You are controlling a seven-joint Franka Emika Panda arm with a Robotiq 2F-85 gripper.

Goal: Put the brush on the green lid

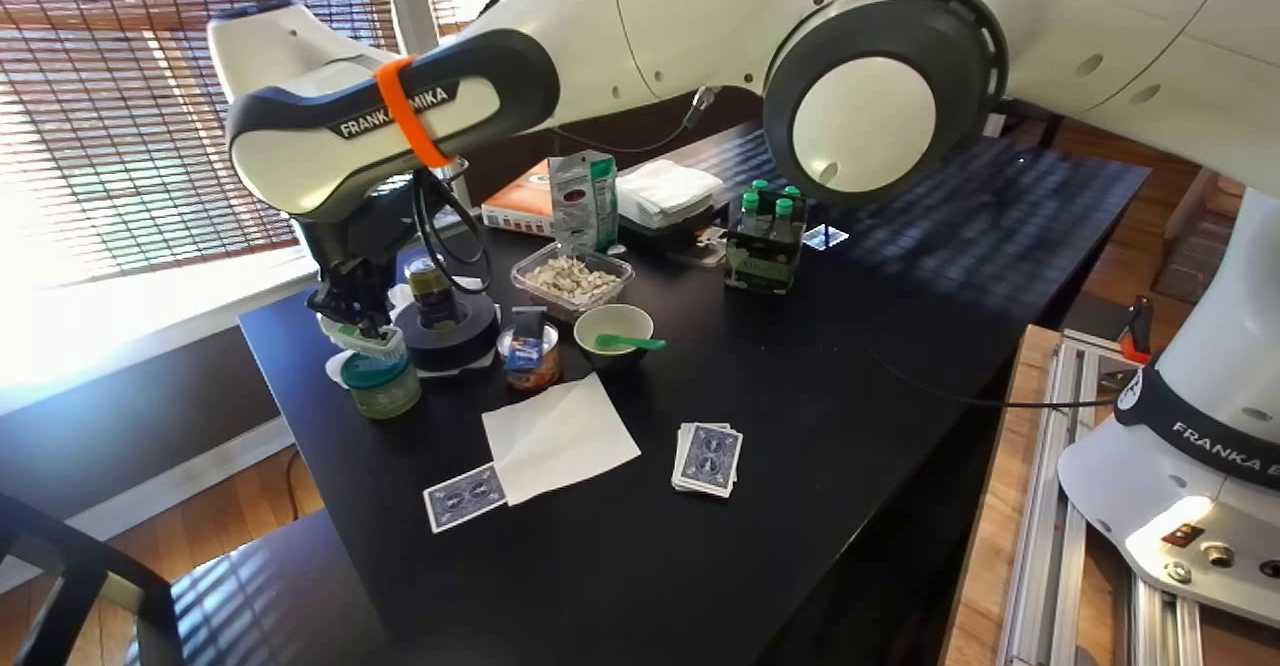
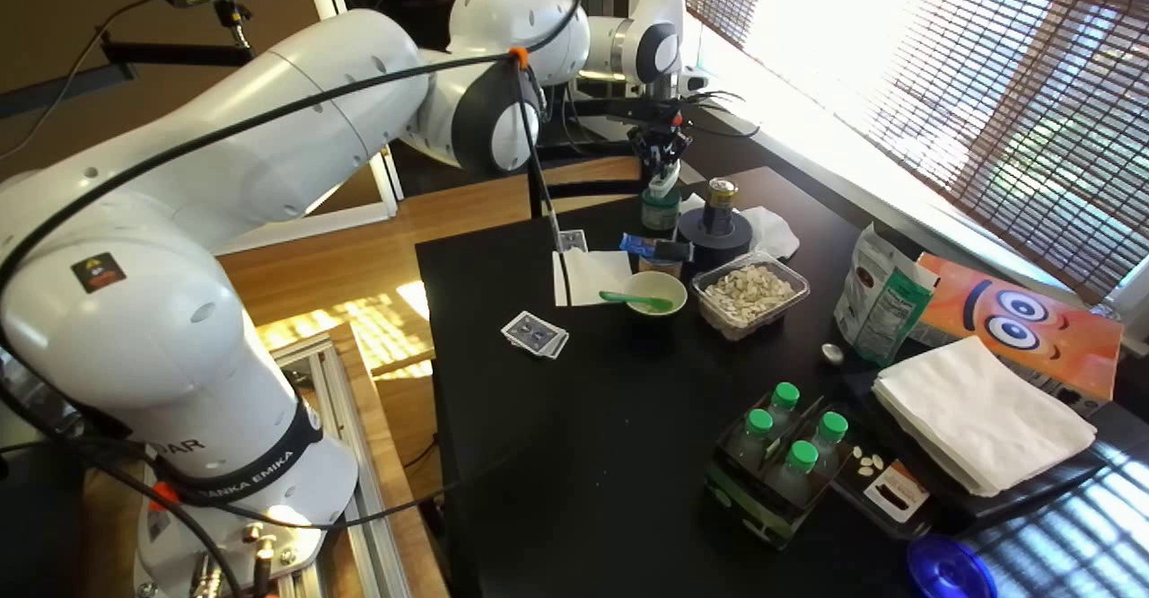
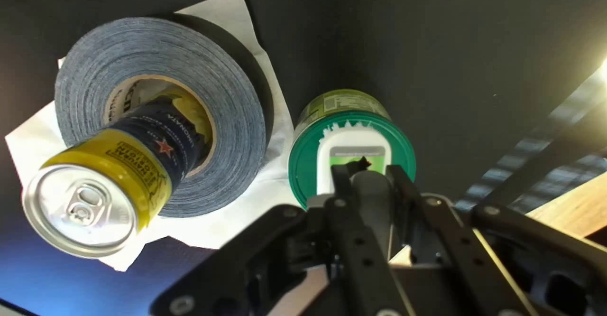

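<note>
Pincer (image 3: 366, 174) grips brush (image 3: 356, 138) over lid (image 3: 304, 157).

In an exterior view, the brush (image 1: 378, 348) is over the lid (image 1: 372, 373) on a jar (image 1: 390, 404), left of a tape roll (image 1: 456, 346) around a can (image 1: 431, 293).

One brush (image 3: 353, 138), one green lid (image 3: 303, 164), four green-capped bottles (image 2: 802, 456), one tape roll (image 3: 232, 131), one drink can (image 3: 116, 178)

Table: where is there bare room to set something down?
Mostly bare: between the card stack and bottle carrier; also between the card stack, paper and chair. Crowded: around the green lid, with tape roll and the can in it close by, then bowl and clear tub.
</note>
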